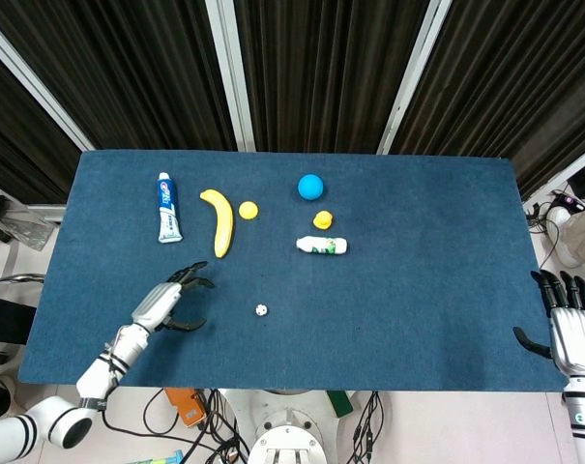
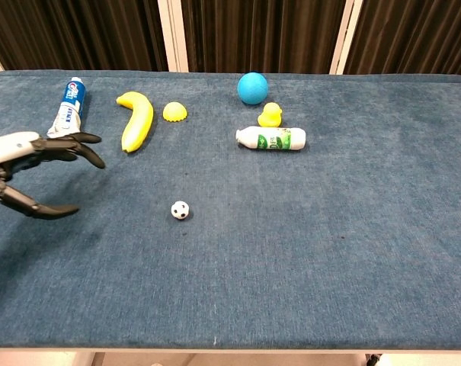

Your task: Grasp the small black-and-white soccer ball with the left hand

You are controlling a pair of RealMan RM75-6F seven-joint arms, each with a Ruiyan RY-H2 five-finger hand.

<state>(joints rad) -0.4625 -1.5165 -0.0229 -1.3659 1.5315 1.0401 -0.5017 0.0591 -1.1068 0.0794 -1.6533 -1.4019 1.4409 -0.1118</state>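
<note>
Head view, left robot hand (image 1: pixel 168 301): spread, thumb apart from the fingers, holding nothing; over the front left part of the bench (image 1: pixel 437 290), reaching toward the middle.
Head view, soccer ball (image 1: pixel 261 310): small, black and white, alone on the blue cloth near the front middle; to the right of the left robot hand, apart from it, bare cloth between.
Head view, right robot hand (image 1: pixel 570 324): at the front right corner of the bench, fingers straight and apart, empty.
Head view, other things: toothpaste tube (image 1: pixel 167 207), banana (image 1: pixel 219 221), small yellow dome (image 1: pixel 248 209), blue ball (image 1: pixel 310 186), yellow duck (image 1: pixel 322 219), white bottle (image 1: pixel 322 246) lying on its side; all in the far half, well apart from the soccer ball.
Chest view, left robot hand (image 2: pixel 28 171): comes in from the left edge, fingers above and thumb below, a wide gap between them, opening turned toward the soccer ball (image 2: pixel 180 210).
Chest view, right robot hand: not shown.
Step in hand: the approach, by my judgement; no contact yet.
Next move calls for: carrying the spread hand rightward and slightly forward until the ball sits between thumb and fingers, then closing gently; a round ball this small may roll at a sideways nudge.
</note>
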